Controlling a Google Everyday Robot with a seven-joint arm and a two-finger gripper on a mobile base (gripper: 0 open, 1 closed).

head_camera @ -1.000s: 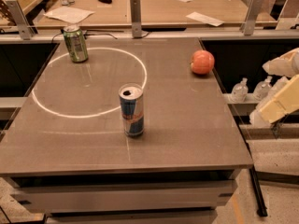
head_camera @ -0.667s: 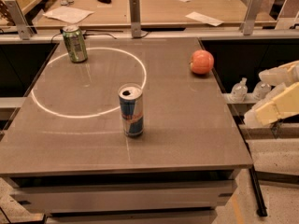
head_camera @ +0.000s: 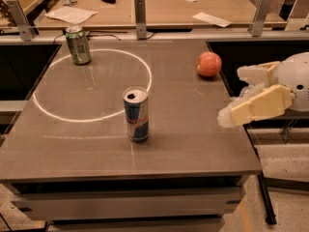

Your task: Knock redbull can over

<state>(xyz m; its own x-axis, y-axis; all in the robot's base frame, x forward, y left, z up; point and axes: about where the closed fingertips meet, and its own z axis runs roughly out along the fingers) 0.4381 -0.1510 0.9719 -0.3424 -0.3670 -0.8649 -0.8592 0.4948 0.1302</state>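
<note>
The redbull can [head_camera: 136,114] is slim, blue and silver with a red logo. It stands upright near the middle of the brown table [head_camera: 193,144], on the edge of a bright ring of light. My gripper [head_camera: 231,96] hangs at the table's right edge, well to the right of the can and apart from it. Its two cream fingers [head_camera: 256,108] point left with a gap between them and hold nothing.
A shorter green can [head_camera: 78,44] stands upright at the back left. A red apple [head_camera: 209,64] lies at the back right, just behind the gripper. A desk with papers [head_camera: 212,19] and posts stands behind the table. Floor drops off at right.
The gripper has moved left, from beyond the table's right side to over its right edge. The redbull can, green can and apple have not moved.
</note>
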